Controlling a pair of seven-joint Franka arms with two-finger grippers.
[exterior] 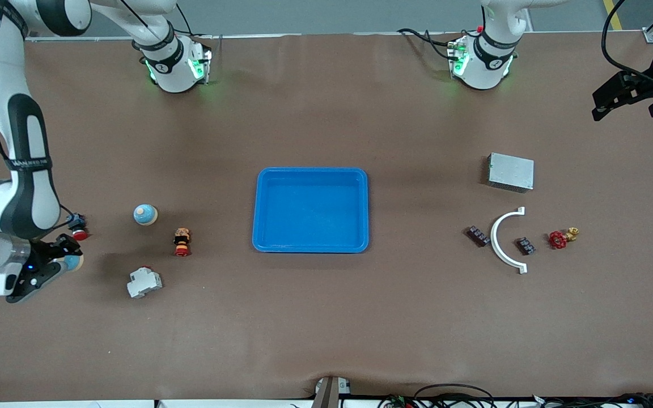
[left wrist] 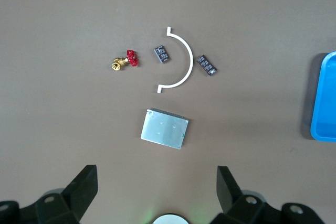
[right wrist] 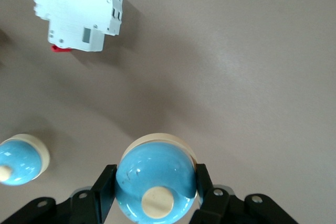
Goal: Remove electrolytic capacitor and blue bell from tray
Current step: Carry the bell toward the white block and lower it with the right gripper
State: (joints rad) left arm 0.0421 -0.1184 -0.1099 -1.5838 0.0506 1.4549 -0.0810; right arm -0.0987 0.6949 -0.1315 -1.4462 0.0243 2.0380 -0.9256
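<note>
Bell [right wrist: 156,184] clamped in right fingers [right wrist: 103,190] over brown table [exterior: 326,317]; left fingers [left wrist: 84,187] spread wide, waiting.

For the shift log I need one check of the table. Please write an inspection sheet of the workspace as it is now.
Surface: brown table, blue tray in the middle, nothing in it.
Job's things: one blue bell in the right tool; second blue bell on the table; two small black parts by the white arc.
Clutter: white breaker, red button switch, metal box, red valve.
Grippers: right tool shut on the bell, at the right arm's end; left tool open, waiting above its end.
Cables: black cables at the table edge nearest the camera.
Surroundings: grey floor, yellow stripe and metal frame beyond the table's far edge.
</note>
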